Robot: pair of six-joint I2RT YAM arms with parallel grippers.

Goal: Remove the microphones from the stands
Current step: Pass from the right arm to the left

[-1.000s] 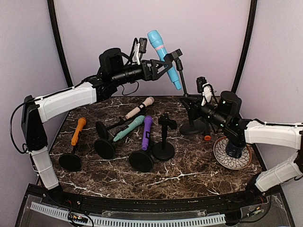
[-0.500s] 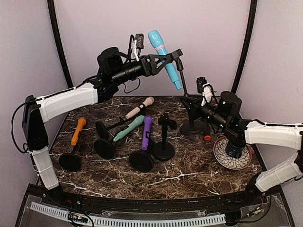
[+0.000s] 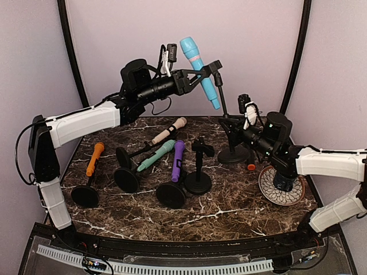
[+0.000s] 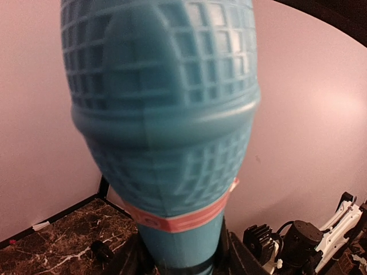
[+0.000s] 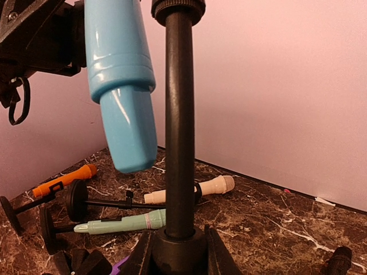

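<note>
A light blue microphone (image 3: 198, 66) with a pink band sits tilted in the clip (image 3: 213, 67) of the tall black stand (image 3: 224, 112) at the back of the table. My left gripper (image 3: 195, 77) is shut on the microphone's handle just left of the clip; in the left wrist view the microphone's head (image 4: 166, 114) fills the frame and the dark fingers (image 4: 129, 260) press both sides of the handle. My right gripper (image 3: 230, 129) is shut on the stand's lower pole. The right wrist view shows that pole (image 5: 179, 114) between the jaws of my right gripper (image 5: 179, 246) and the microphone's tail (image 5: 127, 114) beside it.
On the marble table lie an orange microphone (image 3: 94, 158), a cream one (image 3: 170, 130), a teal one (image 3: 156, 154) and a purple one (image 3: 178, 160), with toppled round-based stands (image 3: 126, 179). A short empty stand (image 3: 199, 166) stands mid-table. A patterned plate (image 3: 281, 186) is at the right.
My left gripper has moved right along its reach onto the blue microphone and its jaws have come together on the handle. The right arm and stand have not moved.
</note>
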